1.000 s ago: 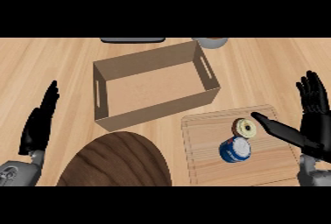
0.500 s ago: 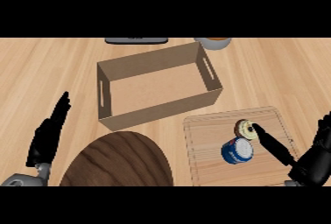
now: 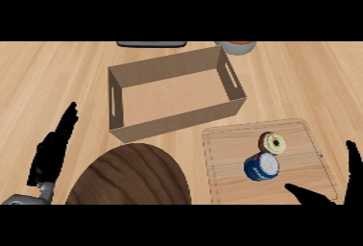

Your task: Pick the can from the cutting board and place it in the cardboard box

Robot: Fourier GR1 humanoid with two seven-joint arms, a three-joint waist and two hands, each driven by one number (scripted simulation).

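We are at the reach: our right hand (image 3: 333, 185), spread open and empty, sits at the pale wooden cutting board's (image 3: 227, 149) near-right corner beside the blue can (image 3: 261, 167) standing mid-board, which we judge needs grasping before the open cardboard box (image 3: 177, 124).

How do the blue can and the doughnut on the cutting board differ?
Colour: the can is blue with a pale lid; the doughnut is tan with a pale top. Shape: the can is a solid cylinder standing upright; the doughnut is a flat ring with a hole. Place: the can stands nearer the right hand, the doughnut nearer the cardboard box. Both rest on the cutting board, touching or nearly so.
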